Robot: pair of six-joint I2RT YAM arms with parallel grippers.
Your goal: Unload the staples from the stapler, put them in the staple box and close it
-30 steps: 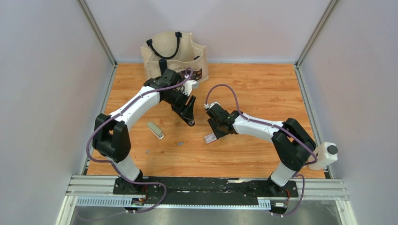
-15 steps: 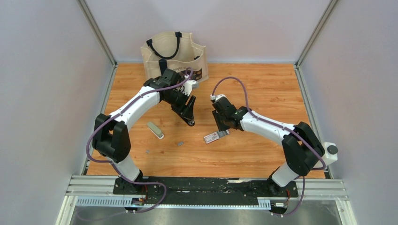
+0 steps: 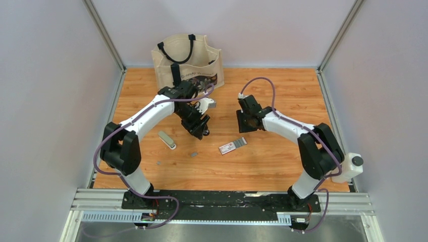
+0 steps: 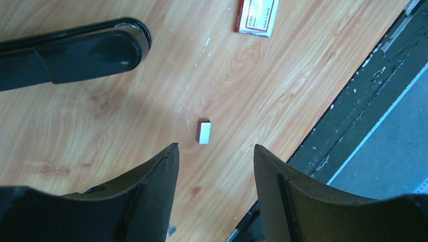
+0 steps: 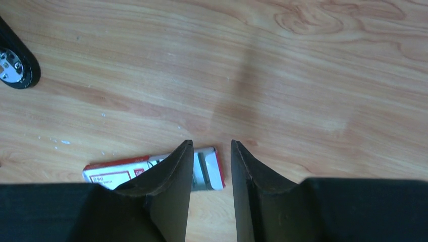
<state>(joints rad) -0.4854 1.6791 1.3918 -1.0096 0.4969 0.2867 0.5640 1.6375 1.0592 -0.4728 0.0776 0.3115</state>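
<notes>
The stapler (image 3: pixel 167 139) lies on the wooden table left of centre, shut, grey top up. It is out of both wrist views. A short grey staple strip (image 3: pixel 193 154) lies right of it and shows just ahead of my left fingertips in the left wrist view (image 4: pixel 204 132). A smaller strip (image 3: pixel 159 163) lies nearer the front. My left gripper (image 3: pixel 199 133) (image 4: pixel 216 147) is open and empty, hovering right of the stapler. My right gripper (image 3: pixel 242 127) (image 5: pixel 211 142) is open and empty, just behind the red-and-white box.
The flat red-and-white box (image 3: pixel 233 146) lies at centre, partly slid open, and shows in both wrist views (image 4: pixel 257 17) (image 5: pixel 151 171). A beige tote bag (image 3: pixel 186 58) stands at the back. A black object lies near the left gripper. Walls enclose the table.
My right gripper has drawn back and up from the red-and-white box. My left gripper has turned and dropped slightly. The stapler has not moved.
</notes>
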